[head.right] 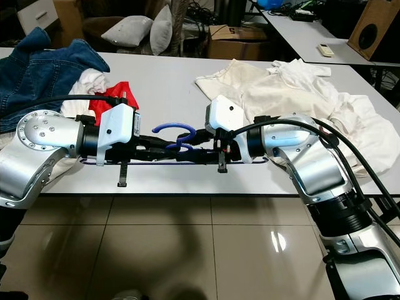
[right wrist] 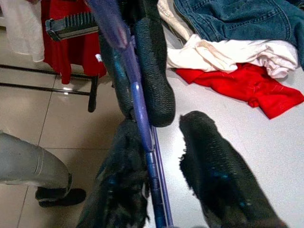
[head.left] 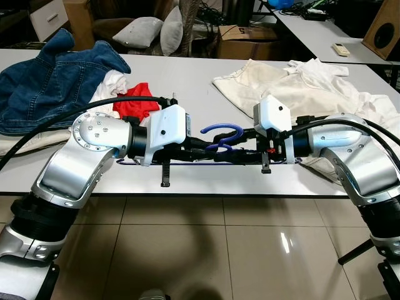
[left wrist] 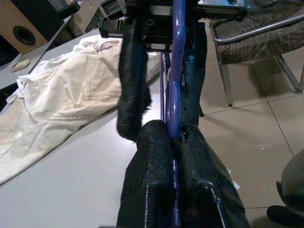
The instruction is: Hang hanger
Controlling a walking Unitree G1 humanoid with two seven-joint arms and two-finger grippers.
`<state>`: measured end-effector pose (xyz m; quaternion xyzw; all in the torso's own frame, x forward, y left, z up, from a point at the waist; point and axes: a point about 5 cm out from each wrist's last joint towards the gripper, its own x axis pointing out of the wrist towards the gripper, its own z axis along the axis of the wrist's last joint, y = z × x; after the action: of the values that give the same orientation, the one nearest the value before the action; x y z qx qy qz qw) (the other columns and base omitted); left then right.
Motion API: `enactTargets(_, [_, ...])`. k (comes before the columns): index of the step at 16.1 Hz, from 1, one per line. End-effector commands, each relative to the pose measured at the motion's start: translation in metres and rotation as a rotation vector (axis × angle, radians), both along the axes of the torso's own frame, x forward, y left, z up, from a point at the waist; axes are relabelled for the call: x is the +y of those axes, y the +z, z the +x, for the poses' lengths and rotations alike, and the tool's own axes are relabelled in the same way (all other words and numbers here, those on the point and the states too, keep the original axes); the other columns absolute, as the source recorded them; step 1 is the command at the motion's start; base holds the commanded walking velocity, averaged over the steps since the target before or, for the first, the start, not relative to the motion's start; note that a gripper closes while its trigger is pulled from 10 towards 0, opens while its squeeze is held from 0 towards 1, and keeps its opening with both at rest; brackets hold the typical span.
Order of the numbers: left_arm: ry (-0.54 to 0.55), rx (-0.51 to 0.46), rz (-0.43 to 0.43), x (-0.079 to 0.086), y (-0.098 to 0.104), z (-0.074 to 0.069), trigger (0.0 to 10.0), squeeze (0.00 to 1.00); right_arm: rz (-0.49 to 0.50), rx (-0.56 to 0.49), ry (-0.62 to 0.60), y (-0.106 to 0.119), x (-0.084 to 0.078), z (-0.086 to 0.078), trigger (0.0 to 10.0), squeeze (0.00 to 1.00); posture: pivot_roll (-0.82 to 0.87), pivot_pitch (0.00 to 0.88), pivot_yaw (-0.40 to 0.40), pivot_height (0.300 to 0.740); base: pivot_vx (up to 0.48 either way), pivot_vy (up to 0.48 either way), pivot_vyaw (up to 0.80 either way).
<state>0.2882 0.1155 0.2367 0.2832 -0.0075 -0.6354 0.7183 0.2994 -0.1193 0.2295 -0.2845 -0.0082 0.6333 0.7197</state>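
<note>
- Left eye view: both silver arms bent inward over the near edge of the white worktop [head.left: 187, 81], pincers meeting nose to nose. Blue hanger [head.left: 220, 139] held level between them just above the worktop edge, hook curling upward at the middle. Left pincer [head.left: 199, 149] at the hook's left side, right pincer [head.left: 240, 145] at its right. Denim jacket [head.left: 44, 78] heaped at far left, red cloth [head.left: 136, 100] beside it, cream garment [head.left: 294, 87] spread at right. Grey cushions [head.left: 150, 30] and a cardboard box [head.left: 247, 40] beyond the worktop.
- Right eye view: same scene, hook rising between the two white wrist housings, thin lower bar of the hanger running along the worktop edge under both arms. Tiled floor [head.right: 187, 250] below.
- Left wrist view: left pincer clamped together on the blue hanger rod, black fingers [left wrist: 149, 171] pressed against it on both sides. Right pincer's fingers facing from beyond, cream garment alongside on the worktop.
- Right wrist view: right pincer's fingers [right wrist: 213, 171] apart, hanger rod lying against one finger, the other clear of it. Left pincer's fingers gripping the rod farther along; red cloth, white cloth [right wrist: 228, 52] and denim jacket past them.
</note>
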Motion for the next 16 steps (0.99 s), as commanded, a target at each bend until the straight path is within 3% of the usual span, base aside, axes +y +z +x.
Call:
enactTargets(1, [-0.111,-0.023,-0.031,-0.015,0.011,-0.01,0.0,0.0,-0.005,-0.027,-0.012,0.005,0.001,0.004,0.0,0.0,0.05,0.0,-0.021,0.74,0.0,0.0,0.0])
enactTargets(9, [-0.123,-0.005,-0.043,-0.018,0.01,-0.014,0.0,0.0,0.004,-0.029,-0.02,0.005,0.002,0.007,0.0,0.0,0.05,0.0,-0.024,0.74,0.0,0.0,0.0])
enactTargets(10, [-0.096,-0.008,-0.059,-0.016,0.01,-0.011,10.0,0.0,0.003,-0.03,-0.02,0.005,0.001,0.007,0.0,0.0,0.05,0.0,-0.026,0.74,0.0,0.0,0.0])
enactTargets(11, [-0.11,0.039,-0.078,-0.013,0.009,-0.012,10.0,0.57,0.002,-0.029,-0.02,0.004,0.0,0.007,0.0,0.0,0.05,0.0,-0.028,0.74,0.0,0.0,0.0])
enactTargets(12, [-0.118,0.057,-0.088,-0.01,0.01,-0.013,10.0,1.0,0.0,-0.028,-0.018,0.004,-0.001,0.006,0.0,0.0,0.05,0.0,-0.028,0.74,0.0,0.0,0.0])
enactTargets(16, [-0.121,0.058,-0.13,-0.001,0.017,-0.012,10.0,1.0,-0.017,-0.018,-0.007,0.002,-0.006,0.002,0.0,0.0,0.06,0.0,-0.038,0.74,0.0,0.0,0.0])
